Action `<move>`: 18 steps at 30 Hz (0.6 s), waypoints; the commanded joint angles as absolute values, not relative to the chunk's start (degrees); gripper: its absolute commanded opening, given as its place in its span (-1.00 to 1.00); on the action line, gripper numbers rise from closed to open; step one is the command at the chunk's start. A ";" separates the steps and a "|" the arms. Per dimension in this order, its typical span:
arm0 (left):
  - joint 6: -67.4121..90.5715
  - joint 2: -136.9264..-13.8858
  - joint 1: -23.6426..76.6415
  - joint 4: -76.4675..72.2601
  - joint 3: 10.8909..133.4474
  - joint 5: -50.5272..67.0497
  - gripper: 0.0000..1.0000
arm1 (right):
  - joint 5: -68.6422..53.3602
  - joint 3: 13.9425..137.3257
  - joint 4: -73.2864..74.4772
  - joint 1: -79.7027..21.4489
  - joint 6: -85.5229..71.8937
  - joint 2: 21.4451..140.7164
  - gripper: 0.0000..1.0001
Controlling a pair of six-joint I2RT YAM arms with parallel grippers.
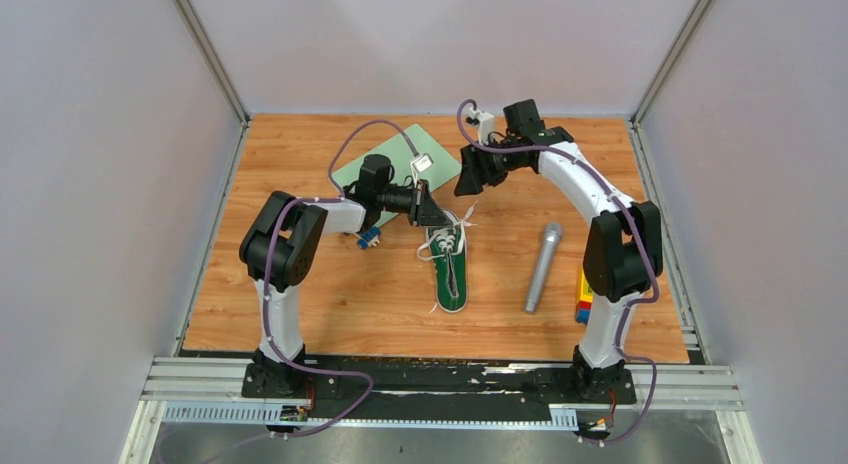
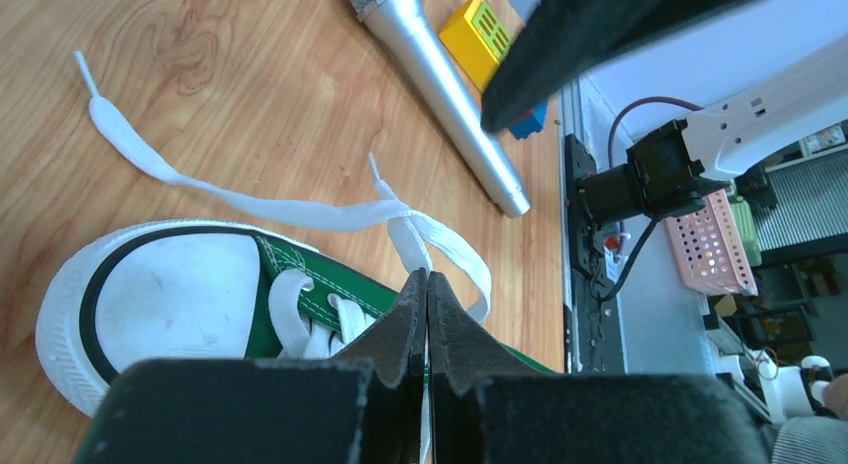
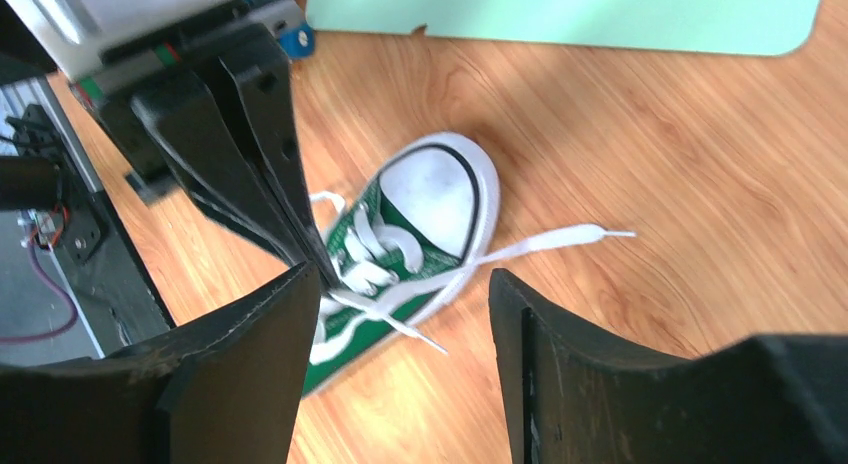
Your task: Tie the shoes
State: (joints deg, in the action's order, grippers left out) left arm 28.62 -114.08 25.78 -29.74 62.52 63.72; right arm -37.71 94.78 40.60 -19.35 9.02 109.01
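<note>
The green sneaker [image 1: 452, 274] with white sole and toe cap lies mid-table, its white laces [image 1: 445, 242] loose. My left gripper [image 1: 432, 212] is just over the laced part, shut, with a white lace running between its fingers. In the left wrist view the left gripper [image 2: 428, 276] meets a lace loop beside the toe cap [image 2: 170, 294], and a long lace end [image 2: 250, 206] trails over the wood. My right gripper [image 1: 468, 179] is open and empty above the shoe's far end. In the right wrist view the right gripper [image 3: 402, 274] frames the shoe [image 3: 430, 189] and a lace end [image 3: 540, 241].
A grey microphone [image 1: 542, 266] lies right of the shoe, with a yellow and blue block [image 1: 582, 289] beyond it near the right arm's base. A pale green mat [image 1: 400, 159] lies at the back left. A small blue object [image 1: 368, 237] sits under the left arm.
</note>
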 commanded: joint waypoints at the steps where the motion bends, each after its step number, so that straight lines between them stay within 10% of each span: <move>1: 30.45 -115.12 25.94 -33.76 63.04 65.59 -0.93 | -44.69 94.77 48.27 -15.79 19.62 107.00 0.25; 18: 34.68 -118.11 25.91 -36.44 65.06 68.51 -0.97 | -44.28 91.01 58.91 -18.90 58.14 112.79 0.07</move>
State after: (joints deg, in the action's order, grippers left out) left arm 33.58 -117.23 25.78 -33.89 62.72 66.59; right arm -44.03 89.60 59.31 -17.63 48.88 110.69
